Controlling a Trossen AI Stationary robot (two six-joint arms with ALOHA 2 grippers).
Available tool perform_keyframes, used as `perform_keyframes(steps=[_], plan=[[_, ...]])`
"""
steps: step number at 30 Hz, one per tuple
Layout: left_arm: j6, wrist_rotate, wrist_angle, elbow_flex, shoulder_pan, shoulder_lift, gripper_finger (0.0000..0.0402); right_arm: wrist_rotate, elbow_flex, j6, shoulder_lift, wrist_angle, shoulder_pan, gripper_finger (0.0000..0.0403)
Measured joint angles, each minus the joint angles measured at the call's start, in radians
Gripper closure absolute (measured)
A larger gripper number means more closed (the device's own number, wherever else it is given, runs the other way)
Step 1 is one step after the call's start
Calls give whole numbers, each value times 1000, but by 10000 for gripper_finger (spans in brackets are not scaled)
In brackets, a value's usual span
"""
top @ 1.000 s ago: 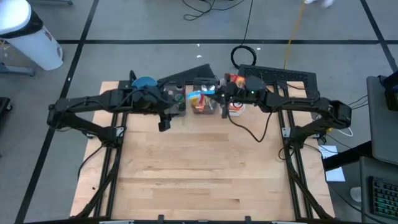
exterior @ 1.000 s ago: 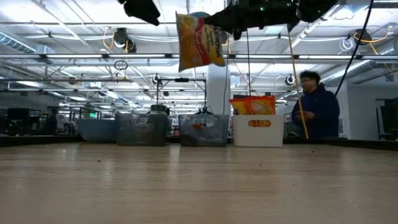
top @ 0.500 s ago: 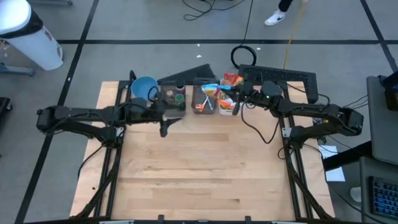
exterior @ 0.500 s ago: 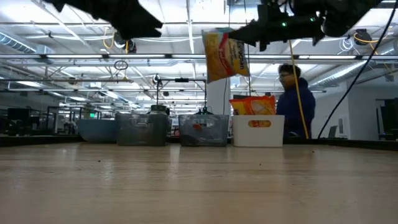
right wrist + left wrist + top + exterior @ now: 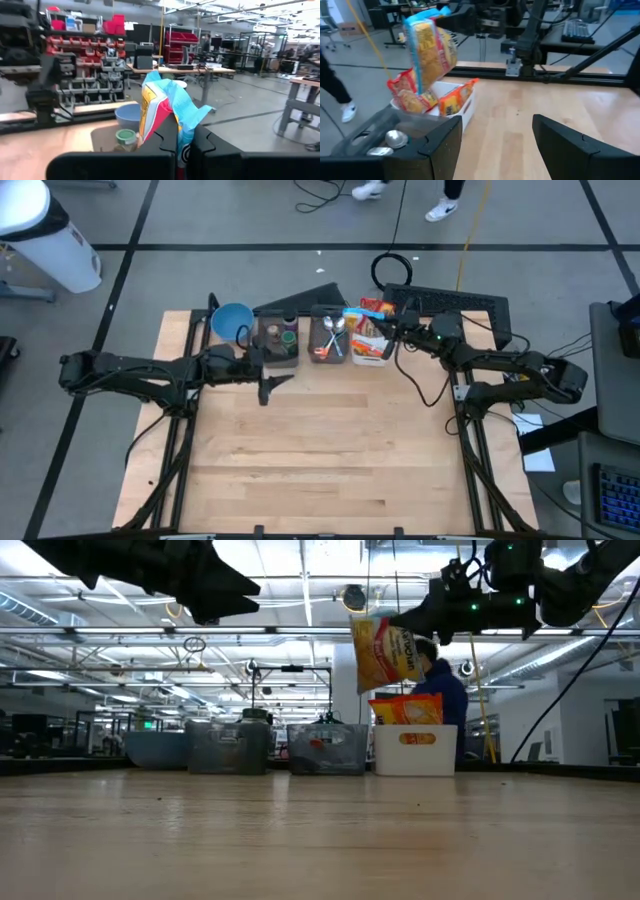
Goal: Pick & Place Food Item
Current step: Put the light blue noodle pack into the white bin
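bins: bowl (image 5: pixel 231 319), two clear bins (image 5: pixel 279 337), white bin (image 5: pixel 372 348) along table (image 5: pixel 320 450) far edge
snack bag (image 5: pixel 385 652): above white bin

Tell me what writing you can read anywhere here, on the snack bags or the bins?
None can be read for certain.
Yellow snack bag held by the right gripper: printing too blurred.
White bin: orange patch, any writing unreadable.
Bags in the bin: print too small.

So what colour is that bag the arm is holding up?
Mostly yellow, with a blue top edge; the snack bag shows best in the left wrist view.
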Motion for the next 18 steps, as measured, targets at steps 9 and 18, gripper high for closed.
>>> perform_keyframes(steps=[9, 18], plan=[[-24, 7, 15, 0, -21, 0, 149, 27, -76, -45, 2, 25, -90, 403], [-5, 6, 30, 0, -21, 0, 149, 25, -174, -6, 7, 146, -169, 403]])
